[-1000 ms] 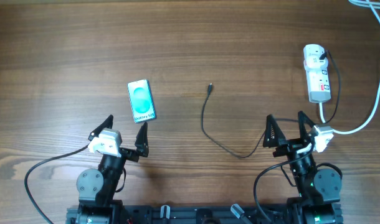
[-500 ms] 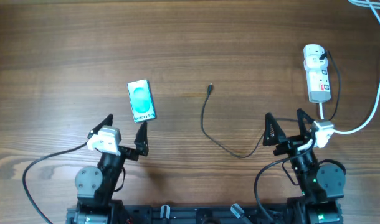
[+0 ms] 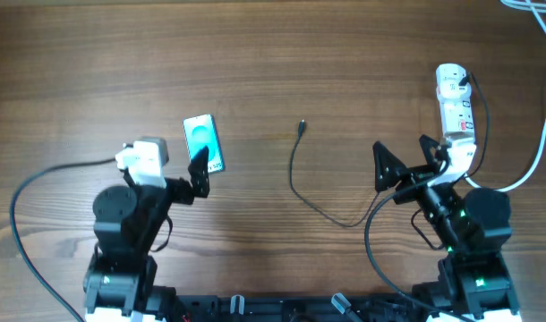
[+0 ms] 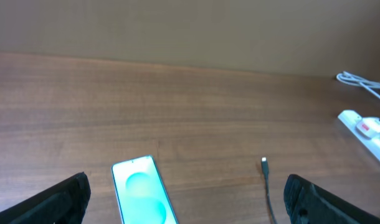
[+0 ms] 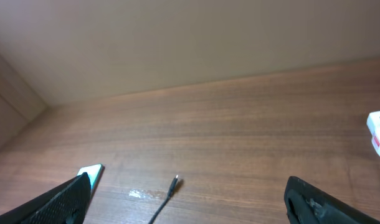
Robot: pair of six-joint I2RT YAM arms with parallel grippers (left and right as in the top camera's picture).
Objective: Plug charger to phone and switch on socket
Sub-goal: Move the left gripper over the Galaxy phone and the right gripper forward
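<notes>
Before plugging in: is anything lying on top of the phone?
Nothing shows on the phone; the left wrist view shows its screen bare. From overhead the left gripper covers its near corner, so that part cannot be checked.

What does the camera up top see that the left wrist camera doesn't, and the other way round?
Only the overhead view shows the left arm, the right arm, and most of the curvy charger cable. Only the left wrist view shows the plain wall behind the table. Both show the phone with its bright screen, the charger tip lying loose and not plugged in, the socket, and the wooden table.
</notes>
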